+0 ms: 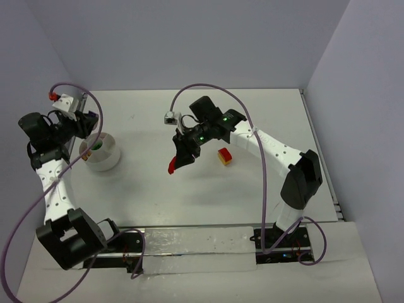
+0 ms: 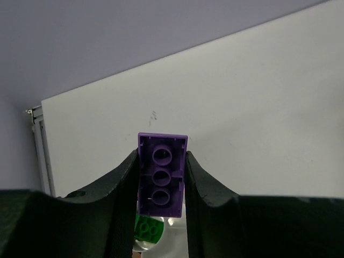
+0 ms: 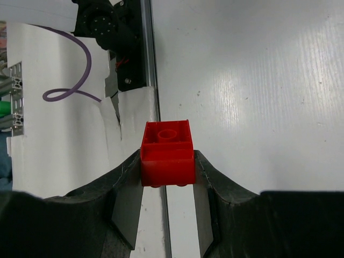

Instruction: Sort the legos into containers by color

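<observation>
Left side of table (image 1: 189,202): left arm (image 1: 53,173) bent over the tub (image 1: 113,159), which stands upright near the left edge. The left jaws are pinching a purple brick (image 2: 161,177) by its long sides. The brick's hollow underside, three round tubes in a row, faces the wrist camera. Its far end sticks out past the tips. Below the purple brick, seen between the fingers (image 2: 121,188), a green brick (image 2: 148,228) lies studs up inside the tub. From above, the tub also shows a spot of green and something small and reddish, too small to name.

Mid-table: right arm (image 1: 271,148) reaches in from the right and angles down toward the left. The right jaws are pinching a red brick (image 3: 167,156), gripped on two opposite sides, with a face bearing one round tube in view. From above, that brick shows as a red tip at the low end of the jaws. It is held clear of the table.

A red-and-yellow brick (image 1: 224,156) sits on the table just right of the right jaws, not touching them, well apart from the tub.
</observation>
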### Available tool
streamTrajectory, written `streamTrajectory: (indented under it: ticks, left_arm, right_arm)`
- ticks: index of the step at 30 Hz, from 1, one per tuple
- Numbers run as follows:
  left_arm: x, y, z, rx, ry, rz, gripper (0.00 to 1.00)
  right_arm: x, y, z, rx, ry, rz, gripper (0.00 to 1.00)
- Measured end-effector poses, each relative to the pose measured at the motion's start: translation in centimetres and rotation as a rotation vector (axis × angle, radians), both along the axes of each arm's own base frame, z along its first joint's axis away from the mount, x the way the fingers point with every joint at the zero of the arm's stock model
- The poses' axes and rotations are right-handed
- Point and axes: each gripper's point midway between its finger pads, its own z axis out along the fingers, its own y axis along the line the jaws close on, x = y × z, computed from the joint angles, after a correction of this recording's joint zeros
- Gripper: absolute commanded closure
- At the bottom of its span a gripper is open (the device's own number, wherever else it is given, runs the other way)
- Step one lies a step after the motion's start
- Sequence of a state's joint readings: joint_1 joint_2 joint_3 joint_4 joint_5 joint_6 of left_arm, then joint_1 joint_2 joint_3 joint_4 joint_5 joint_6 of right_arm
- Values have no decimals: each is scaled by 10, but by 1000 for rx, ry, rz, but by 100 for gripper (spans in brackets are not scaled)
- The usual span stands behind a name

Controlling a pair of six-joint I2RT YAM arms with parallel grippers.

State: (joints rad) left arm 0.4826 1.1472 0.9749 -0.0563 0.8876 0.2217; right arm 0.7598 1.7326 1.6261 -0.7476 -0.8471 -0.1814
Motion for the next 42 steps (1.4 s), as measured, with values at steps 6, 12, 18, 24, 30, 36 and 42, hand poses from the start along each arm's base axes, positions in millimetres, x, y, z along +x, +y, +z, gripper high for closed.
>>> streamTrajectory:
  ticks: [6,12,18,24,30,36,42]
  left_arm:
    - [39,38,-23,112,81,-91,97]
    - [77,71,-31,200,183,-265,100]
    - [71,70,-92,177,319,-402,100]
    - [46,51,-121,149,409,-477,97]
    - [40,47,-132,156,432,-497,94]
    - [37,47,-138,151,444,-498,92]
    - [37,47,-138,157,439,-503,93]
  right_arm:
    - [6,-4,-6,4,13,-11,100]
    - [13,-12,-15,1,30,-21,100]
    - [18,-13,-18,9,41,-21,100]
    - [19,-12,-26,-3,63,-17,100]
    - [19,-11,-29,-5,75,-14,100]
    - [18,-11,-30,-4,82,-10,100]
    - [19,-10,-34,-12,92,-10,100]
